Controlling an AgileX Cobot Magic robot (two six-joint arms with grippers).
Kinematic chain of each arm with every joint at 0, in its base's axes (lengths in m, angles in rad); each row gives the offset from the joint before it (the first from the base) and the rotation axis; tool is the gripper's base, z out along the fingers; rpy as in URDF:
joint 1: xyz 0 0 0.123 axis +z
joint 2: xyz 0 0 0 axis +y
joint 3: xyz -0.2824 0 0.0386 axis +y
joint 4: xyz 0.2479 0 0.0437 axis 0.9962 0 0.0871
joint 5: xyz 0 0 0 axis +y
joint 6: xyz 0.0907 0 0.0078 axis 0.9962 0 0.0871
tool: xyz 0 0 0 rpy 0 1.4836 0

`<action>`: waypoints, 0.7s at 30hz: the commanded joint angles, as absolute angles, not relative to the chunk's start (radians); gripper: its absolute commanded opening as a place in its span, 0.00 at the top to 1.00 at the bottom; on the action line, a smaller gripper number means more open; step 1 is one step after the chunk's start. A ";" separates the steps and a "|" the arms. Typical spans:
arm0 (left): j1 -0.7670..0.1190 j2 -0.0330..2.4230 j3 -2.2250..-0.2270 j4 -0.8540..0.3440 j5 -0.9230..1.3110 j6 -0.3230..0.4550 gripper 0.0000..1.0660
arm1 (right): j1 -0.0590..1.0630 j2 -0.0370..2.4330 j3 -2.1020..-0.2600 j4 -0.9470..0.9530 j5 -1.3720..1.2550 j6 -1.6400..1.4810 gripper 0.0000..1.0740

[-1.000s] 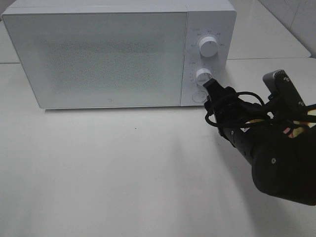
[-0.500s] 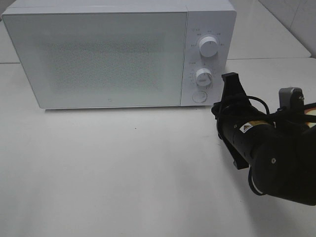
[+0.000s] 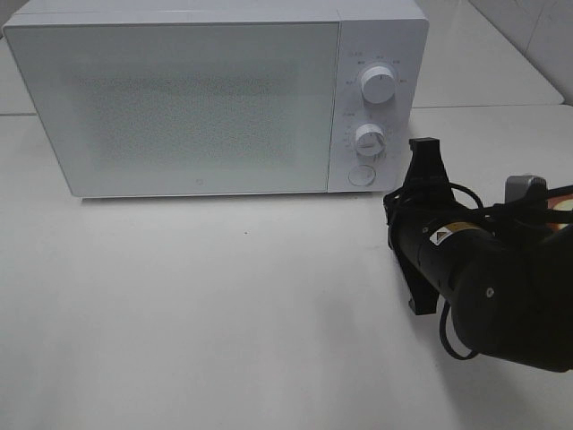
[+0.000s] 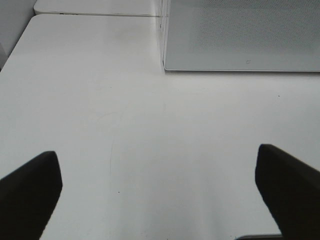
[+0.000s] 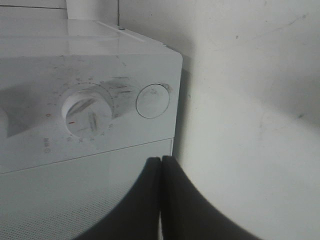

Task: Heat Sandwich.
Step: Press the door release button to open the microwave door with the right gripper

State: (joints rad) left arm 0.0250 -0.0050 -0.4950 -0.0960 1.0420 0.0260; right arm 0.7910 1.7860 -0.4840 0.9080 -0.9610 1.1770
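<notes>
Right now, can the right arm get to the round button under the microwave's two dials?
Probably yes. The right tool is shut and sits close to the front right corner of the microwave, a little to the right of the round button. Nothing stands between them, so a short move should reach it.

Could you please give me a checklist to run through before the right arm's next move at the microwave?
1. The microwave door is closed and must be opened before heating: not ok.
2. The right gripper is shut and holds nothing: ok.
3. The round button lies ahead of the shut tips in the right wrist view, not touched: ok.
4. The left gripper is open and empty above the table: ok.
5. Where the sandwich is: cannot tell, no view shows it clearly.
</notes>
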 commanded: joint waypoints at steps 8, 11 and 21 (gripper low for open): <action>0.019 -0.030 -0.493 -0.094 1.036 0.024 0.03 | 0.732 1.866 -0.561 0.790 -0.933 1.292 1.00; 0.019 -0.030 -0.493 -0.094 1.036 0.024 0.03 | 0.722 1.900 -0.593 0.782 -0.925 1.315 1.00; 0.019 -0.030 -0.493 -0.094 1.036 0.024 0.03 | 0.629 1.960 -0.663 0.643 -0.878 1.399 1.00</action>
State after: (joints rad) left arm 0.0250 -0.0050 -0.4950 -0.0960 1.0420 0.0260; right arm 0.6330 1.9610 -0.6570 0.6710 -0.8860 1.3890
